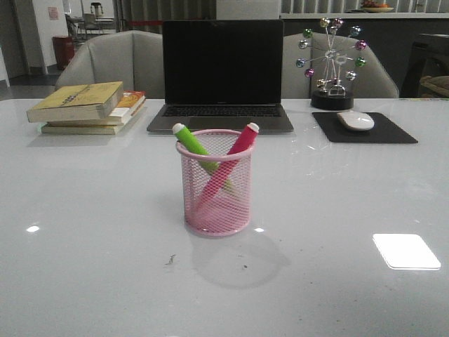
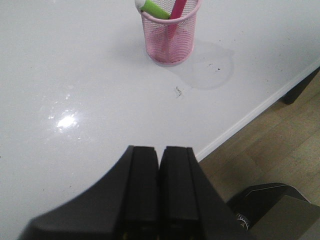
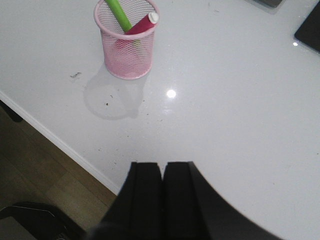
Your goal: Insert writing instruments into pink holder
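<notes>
White desk [image 1: 84, 232]: lime green marker [image 1: 198, 147] and magenta marker [image 1: 235, 158] cross inside pink mesh cup [image 1: 215, 203], tips at 11 and 1 o'clock. Left tool [image 2: 160, 165] and right tool [image 3: 162, 177] pressed together, empty. Task looks complete; keep both well clear of the cup.

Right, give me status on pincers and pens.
Left pincer shut, empty; right pincer shut, empty. Green pen and pink pen both in cup, crossed. Nothing in the way.
</notes>
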Controlling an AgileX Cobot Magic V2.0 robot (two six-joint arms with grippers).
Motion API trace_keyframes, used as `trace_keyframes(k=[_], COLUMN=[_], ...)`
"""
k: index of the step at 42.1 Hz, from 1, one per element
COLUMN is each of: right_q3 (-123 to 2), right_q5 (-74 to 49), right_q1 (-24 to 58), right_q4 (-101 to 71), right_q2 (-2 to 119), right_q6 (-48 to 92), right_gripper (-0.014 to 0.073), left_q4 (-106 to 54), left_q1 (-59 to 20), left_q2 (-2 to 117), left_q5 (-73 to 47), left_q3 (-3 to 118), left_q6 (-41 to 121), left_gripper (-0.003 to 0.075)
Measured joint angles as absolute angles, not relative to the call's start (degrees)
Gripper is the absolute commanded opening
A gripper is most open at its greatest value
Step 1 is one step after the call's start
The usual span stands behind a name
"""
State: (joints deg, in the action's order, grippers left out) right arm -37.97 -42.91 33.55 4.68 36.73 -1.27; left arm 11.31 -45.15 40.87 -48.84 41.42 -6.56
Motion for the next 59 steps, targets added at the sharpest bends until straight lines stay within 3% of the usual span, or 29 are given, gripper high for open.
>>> trace_keyframes(k=[26, 35, 47, 59], right_q3=[-37.97, -37.97, -37.97, -37.97], right_q5=[-43.26, -43.34, -43.34, -43.34], right_q1=[33.55, 33.55, 33.55, 33.55], right_q4=[4.68, 4.64, 4.64, 4.64], right_q2=[36.73, 36.73, 36.73, 36.73], right_q6=[-1.27, -1.27, -1.27, -1.38], right_gripper=[0.0029, 0.0029, 0.0029, 0.0029], left_q4=[11.13, 7.19, 3.05, 2.65], left_q1=[-45.02, -32.39, -12.14, -6.04], left_q2=[40.18, 33.89, 13.47, 0.3], left_q5=[-48.71, -43.07, -19.5, -7.25], left_q3=[41.29, 37.84, 17.3, 0.61], left_q6=[-6.24, -6.1, -6.08, -6.08], left_gripper=[0.0093, 0.0093, 0.0093, 0.0093])
